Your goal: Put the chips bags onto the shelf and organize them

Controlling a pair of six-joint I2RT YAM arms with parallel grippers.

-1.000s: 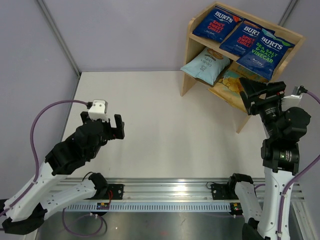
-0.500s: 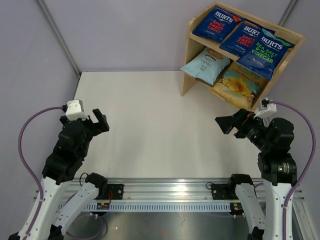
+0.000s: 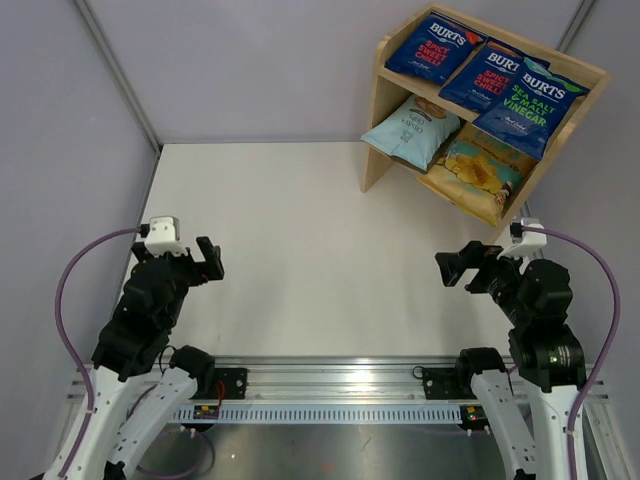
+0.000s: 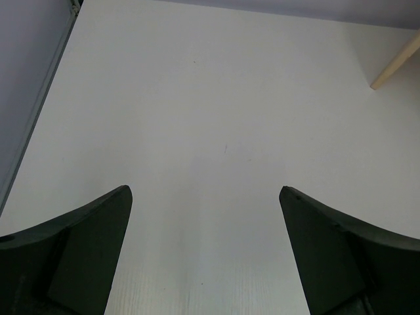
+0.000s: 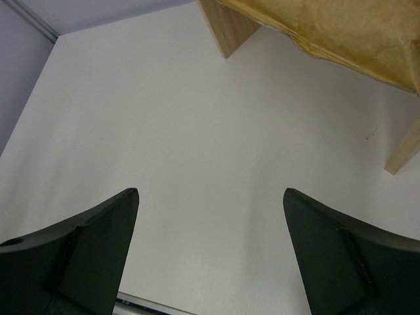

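Lower left: left claw (image 3: 208, 258) spread wide, empty, above white tabletop (image 3: 320, 230). Lower right: right claw (image 3: 452, 267) equally wide, holding nothing. Upper right: light wooden two-tier shelf (image 3: 377, 120); three dark-blue crisp bags (image 3: 487, 75) on top tier, pale-blue bag (image 3: 408, 130) and yellow-and-teal bag (image 3: 475, 172) below.

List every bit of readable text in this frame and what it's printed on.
"BURTS SPICY SWEET CHILLI": left dark-blue bag.
"BURTS SPICY SWEET CHILLI": middle dark-blue bag.
"BURTS SEA SALT & MALT VINEGAR": right dark-blue bag.
Print too small to read: pale-blue bag, yellow bag.
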